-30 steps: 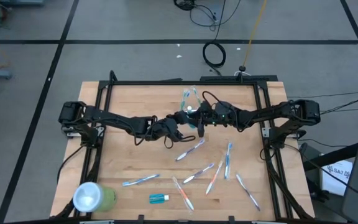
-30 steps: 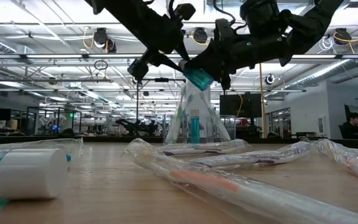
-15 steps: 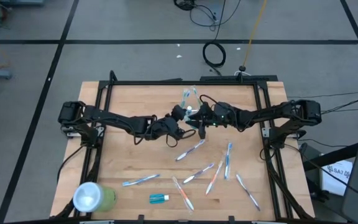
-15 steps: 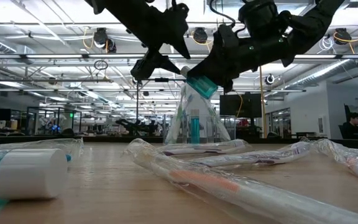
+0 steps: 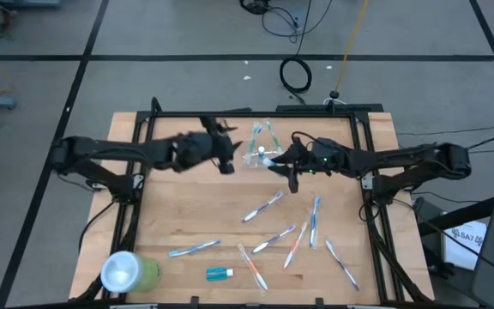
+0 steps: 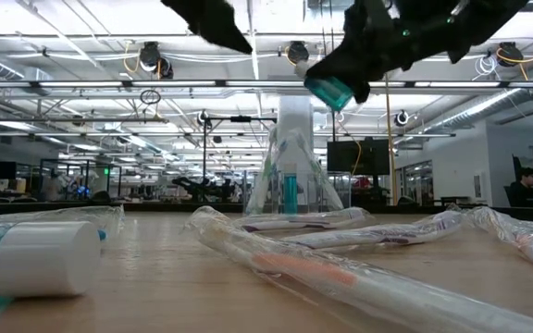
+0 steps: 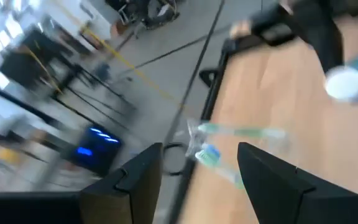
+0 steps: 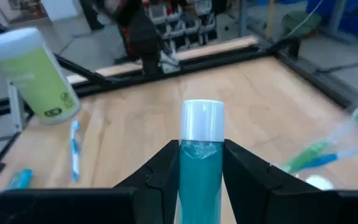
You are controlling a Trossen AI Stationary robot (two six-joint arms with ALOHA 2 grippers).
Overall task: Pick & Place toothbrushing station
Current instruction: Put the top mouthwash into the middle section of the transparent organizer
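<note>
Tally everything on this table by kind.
Loose toothbrushes: 7
Toothbrushes in the clear cup: 2
Toothpaste tubes: 3, one held by the right gripper
Cups: 2, the clear cup and a green cup
Total: 14

both arms raised above the far middle of the tabletop.
left gripper hangs with fingers spread; right gripper is clamped on a teal tube.
</note>
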